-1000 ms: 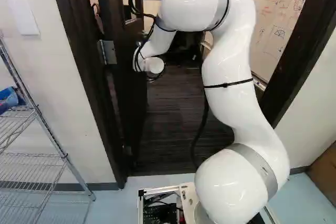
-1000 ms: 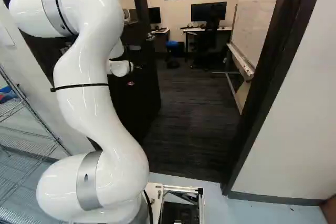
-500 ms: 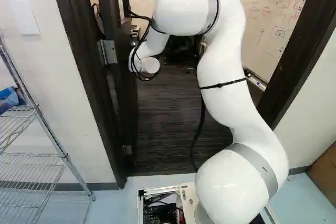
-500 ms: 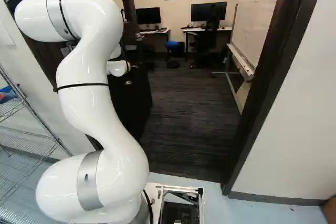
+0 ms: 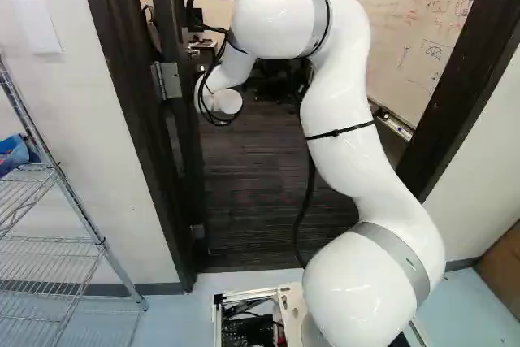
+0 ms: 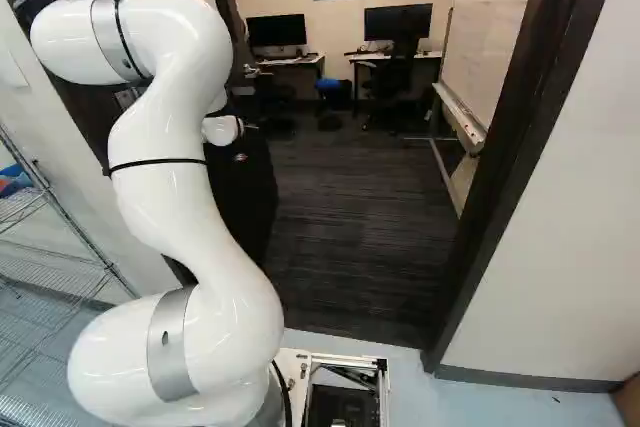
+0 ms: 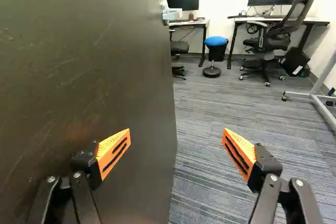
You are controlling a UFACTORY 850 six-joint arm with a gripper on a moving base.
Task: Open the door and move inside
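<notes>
The dark door (image 5: pixel 192 168) stands ajar into the room, hinged at the left jamb in the left base view; in the right base view the door (image 6: pixel 248 192) is partly behind my arm. Ahead of the gripper (image 7: pixel 177 139), the door's face (image 7: pixel 89 66) fills one side in the wrist view. The fingers are spread wide with nothing gripped: one finger (image 7: pixel 113 153) lies in front of the door's face, the other (image 7: pixel 240 153) out past its free edge, over the carpet. Whether a finger touches the door I cannot tell. My wrist hides the gripper in both base views.
The doorway has a left jamb (image 5: pixel 138 119) and a right jamb (image 6: pixel 510 157). Carpet (image 6: pixel 360 217) lies beyond, with desks, an office chair (image 7: pixel 270 40), a blue stool (image 7: pixel 215 41) and a whiteboard (image 6: pixel 490 37). A wire shelf (image 5: pixel 49 241) stands left outside.
The door has swung farther into the room, showing more of the desks. My arm's upper part and wrist have shifted left in the left base view. The base has not moved.
</notes>
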